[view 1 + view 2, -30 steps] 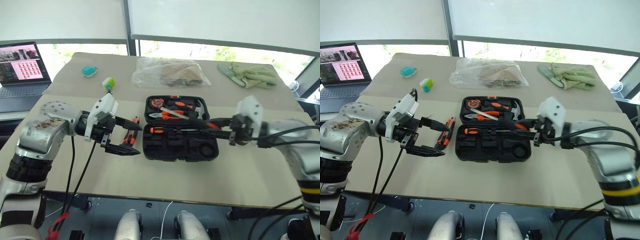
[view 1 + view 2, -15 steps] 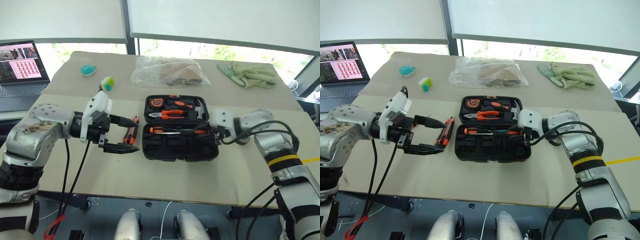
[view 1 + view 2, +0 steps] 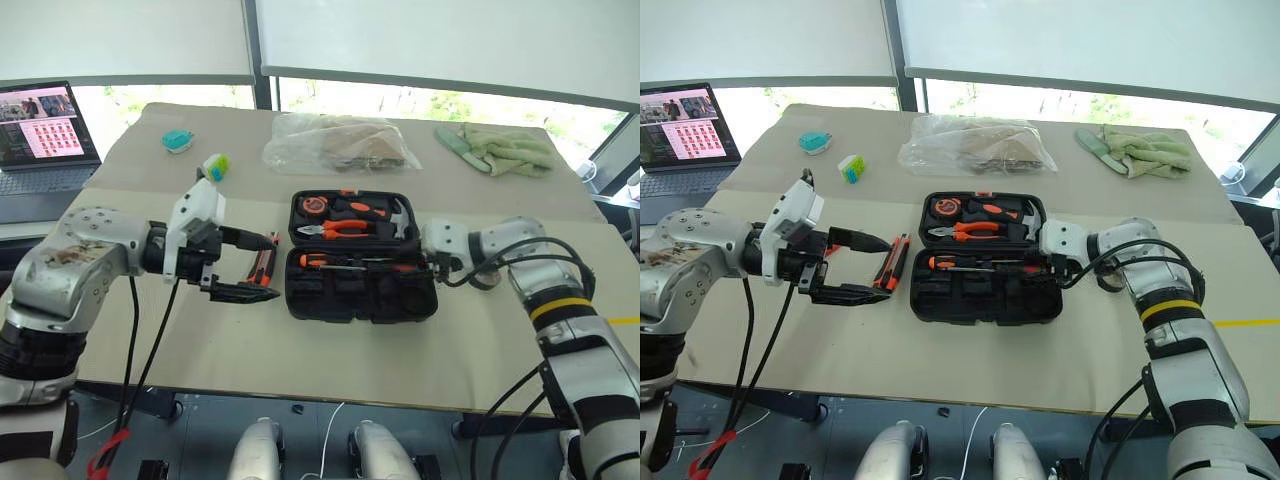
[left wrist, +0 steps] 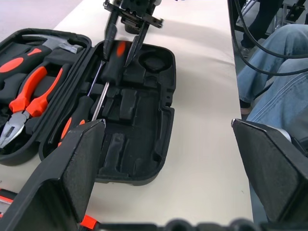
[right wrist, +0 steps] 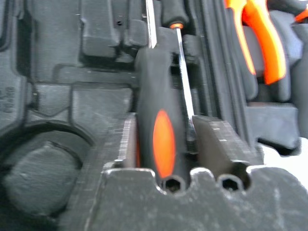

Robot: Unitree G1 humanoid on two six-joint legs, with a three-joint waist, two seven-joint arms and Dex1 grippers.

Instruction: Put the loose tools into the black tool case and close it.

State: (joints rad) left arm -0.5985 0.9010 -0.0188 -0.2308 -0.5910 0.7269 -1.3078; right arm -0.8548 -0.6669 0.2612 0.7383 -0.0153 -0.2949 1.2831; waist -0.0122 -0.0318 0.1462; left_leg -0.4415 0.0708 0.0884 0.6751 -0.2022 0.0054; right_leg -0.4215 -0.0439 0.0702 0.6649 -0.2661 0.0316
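1. The right gripper (image 4: 126,36) reaches into the near half of the open black tool case (image 3: 360,288); its two black fingers (image 5: 219,144) straddle an orange-and-black handled screwdriver (image 5: 161,139) that lies in a moulded recess. The fingers stand slightly parted around the handle, and whether they press on it cannot be told.
2. A second screwdriver (image 4: 77,122) lies next to the first, with its thin steel shaft (image 5: 184,91) running alongside the first one's handle.
3. The left gripper (image 3: 245,268) hovers to the left of the case with its two fingers spread wide, holding nothing and pointing toward the case.
4. A black-orange utility knife (image 3: 264,262) lies on the table (image 3: 300,350) just beside the case's left edge, between the left gripper's fingers as seen from the head.
5. The case lies open and flat at mid-table. Its far half holds orange-handled pliers (image 3: 345,227), a hammer (image 3: 398,212) and a small round orange-and-grey thing (image 3: 314,206) at its far left corner.
6. The near half also has empty recesses, one of them round (image 5: 41,171).
7. Beyond the case lies a clear plastic bag (image 3: 340,143) with brownish contents. A green cloth (image 3: 500,150) lies at the far right of the table.
8. At the far left are a small teal object (image 3: 177,140) and a small green-and-white one (image 3: 215,165). An open laptop (image 3: 42,130) stands off the table's left side.
9. The left wrist view shows a person's jeans-clad leg (image 4: 274,82) beside the table.
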